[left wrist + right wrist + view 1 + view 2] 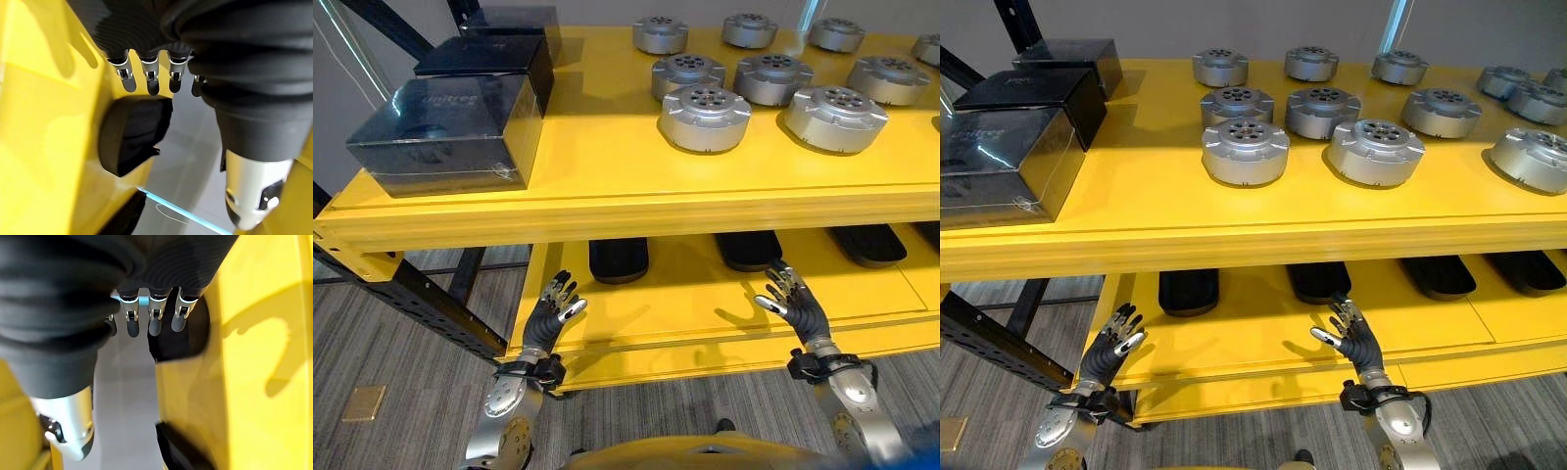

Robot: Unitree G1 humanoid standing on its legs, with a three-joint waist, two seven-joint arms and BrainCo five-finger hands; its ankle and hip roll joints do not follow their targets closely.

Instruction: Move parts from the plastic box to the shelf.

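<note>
Round silver metal parts (1245,152) are seen standing in rows on the top board of the yellow shelf (607,211), with dark boxes (445,132) stacked at its left end. Open plastic boxes can be made out. Both hands are held low before the lower board, nothing in either: the left robot hand (551,308) and the right robot hand (793,302) are spread, fingers straight and apart. The open black boxes stand on the lower board beyond them. The parts are judged to be heavy, rigid and smooth. A hold around the ribbed rim, fingers on one side and thumb opposite, would probably be surest, as the flat top offers little purchase.
</note>
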